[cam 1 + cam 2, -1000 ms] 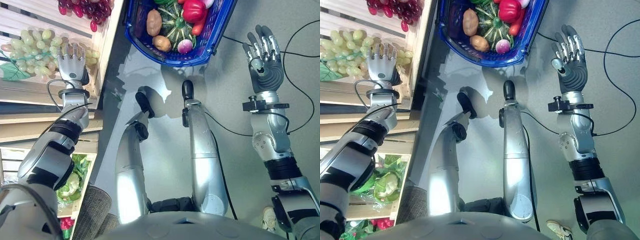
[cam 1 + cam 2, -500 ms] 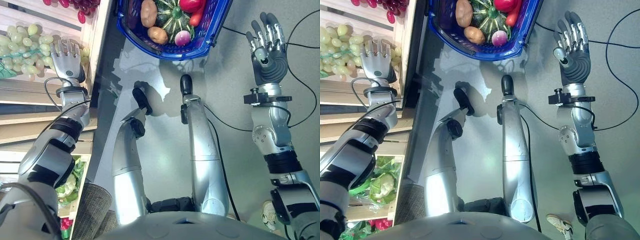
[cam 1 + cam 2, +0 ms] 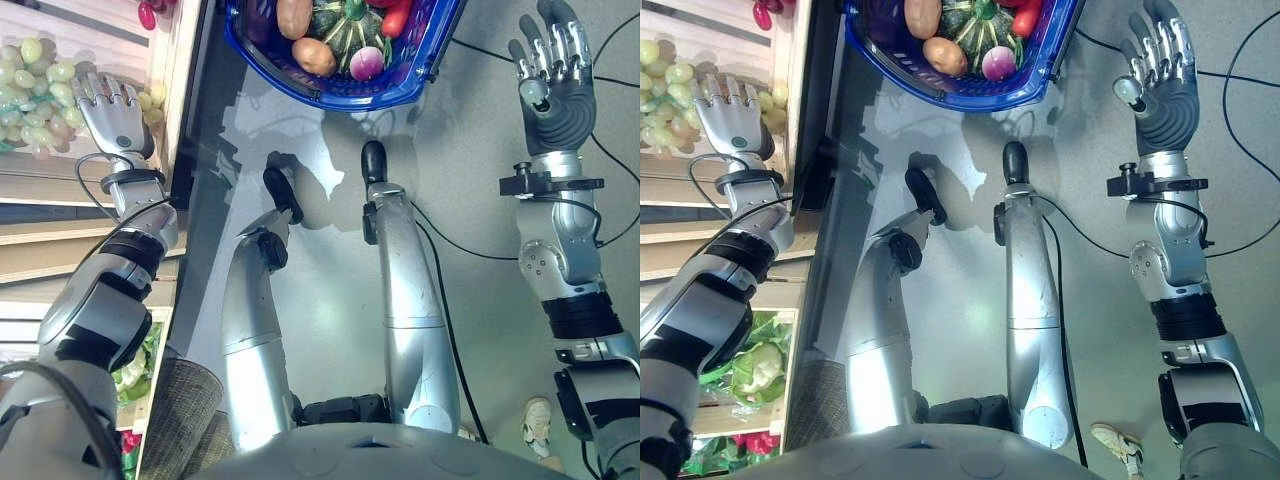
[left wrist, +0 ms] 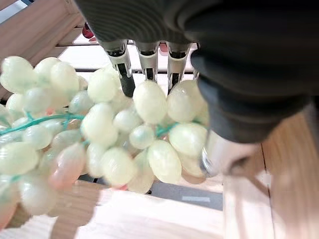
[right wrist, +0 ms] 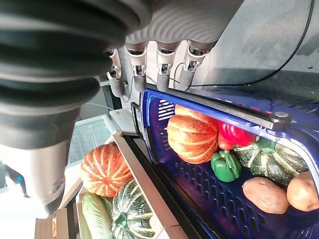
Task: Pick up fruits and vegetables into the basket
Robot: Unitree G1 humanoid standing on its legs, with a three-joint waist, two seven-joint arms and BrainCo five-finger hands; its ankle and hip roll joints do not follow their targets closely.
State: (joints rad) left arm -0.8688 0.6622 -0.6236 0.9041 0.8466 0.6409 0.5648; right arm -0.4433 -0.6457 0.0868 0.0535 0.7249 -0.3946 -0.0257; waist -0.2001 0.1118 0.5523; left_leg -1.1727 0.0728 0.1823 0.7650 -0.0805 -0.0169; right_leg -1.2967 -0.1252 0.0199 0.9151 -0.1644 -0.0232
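A blue plastic basket (image 3: 425,60) sits on the grey floor at about twelve o'clock from the robot. Inside it lie two brown potatoes (image 3: 313,56), a dark green striped squash (image 3: 338,25), a small purple-and-white turnip (image 3: 366,62) and a red pepper (image 3: 398,15). Seen from the right wrist, the basket also holds an orange pumpkin (image 5: 192,137) and a small green pepper (image 5: 225,165).

At about ten o'clock stands a pale wooden crate (image 3: 172,60) holding a bunch of green grapes (image 3: 40,85), with dark red grapes (image 3: 147,14) further back. The left hand (image 3: 108,112) rests on the green grapes with fingers extended; from its wrist, the fingertips (image 4: 127,84) lie among the grapes and the thumb sits beside the bunch, not closed round it.

The right hand (image 3: 553,75) hangs at about two o'clock, over the floor beside the basket, fingers straight and spread, holding nothing.

At about eight o'clock a lower crate (image 3: 790,350) holds a leafy green cabbage (image 3: 755,365).
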